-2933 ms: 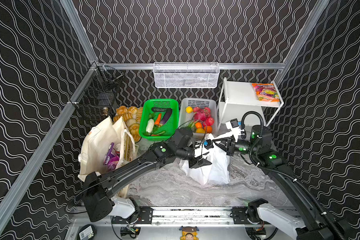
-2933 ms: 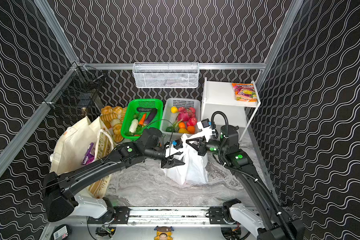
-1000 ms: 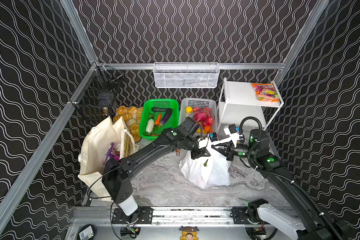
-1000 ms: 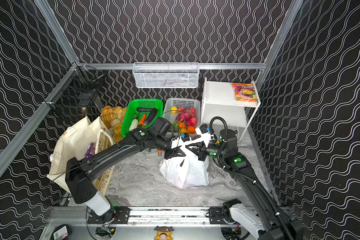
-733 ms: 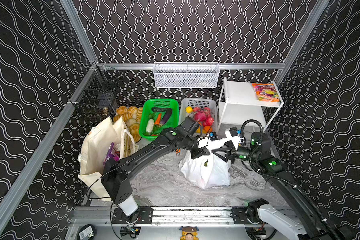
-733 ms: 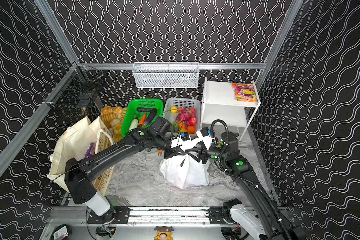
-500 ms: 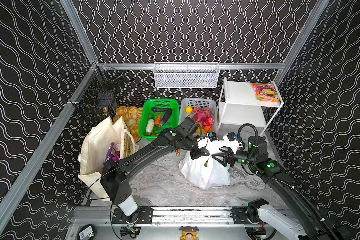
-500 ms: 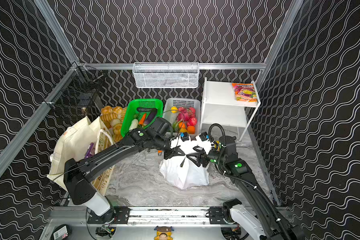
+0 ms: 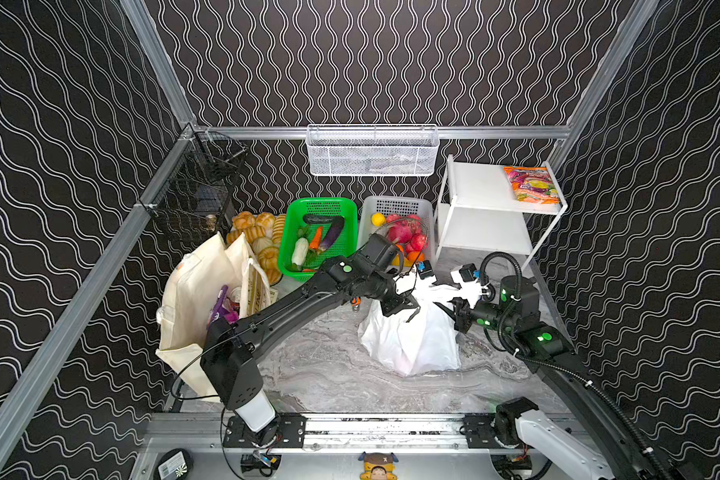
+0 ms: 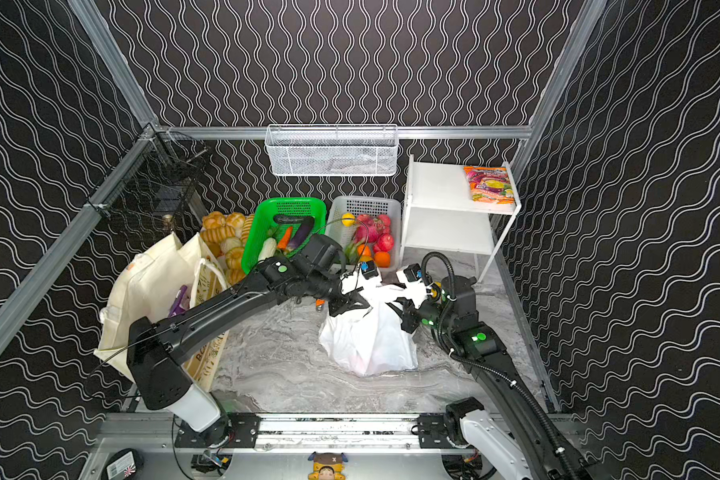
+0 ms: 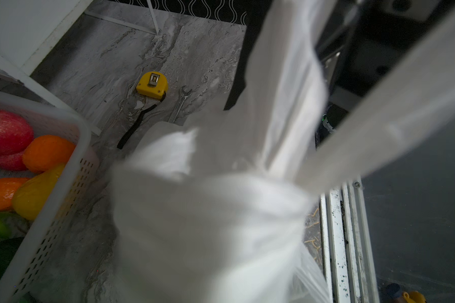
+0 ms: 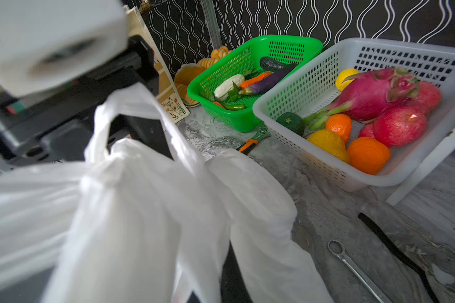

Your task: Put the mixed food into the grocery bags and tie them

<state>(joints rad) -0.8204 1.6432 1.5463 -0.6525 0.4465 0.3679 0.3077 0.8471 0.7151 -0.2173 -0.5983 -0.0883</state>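
Quick rundown of what you're looking at. The white plastic bag [image 9: 412, 345] is sitting on the desk [image 9: 321, 374] around mid-scene, just in front of the white basket [image 9: 391, 202] of fruit. Both your arms are meeting right over its top.

Your left arm [image 9: 300, 303] is reaching across from the tote side, and the left jaws are sitting at the bag's neck. In the left wrist view two bands of plastic are running up past the camera from a bunched, knot-like spot [image 11: 268, 170]. The jaws themselves aren't showing, so I can't tell whether they're gripping or loose.

Your right arm [image 9: 520, 316] is coming in from the other side. The right jaws are closed and seem to be pinching a stretched band of the bag (it's blurry in the right wrist view). One loop handle [image 12: 126, 99] is standing up free next to the bunch.

The cream canvas tote [image 9: 192, 299] is standing at the left edge of the desk, well apart from the plastic bag, with a purple packet [image 9: 218, 309] poking out of its mouth.

The green basket [image 9: 321, 202] is sitting beside the white one at the back. A yellow tape measure [image 11: 152, 84] and a wrench [image 11: 180, 102] are lying on the desk near the white shelf [image 9: 483, 183].
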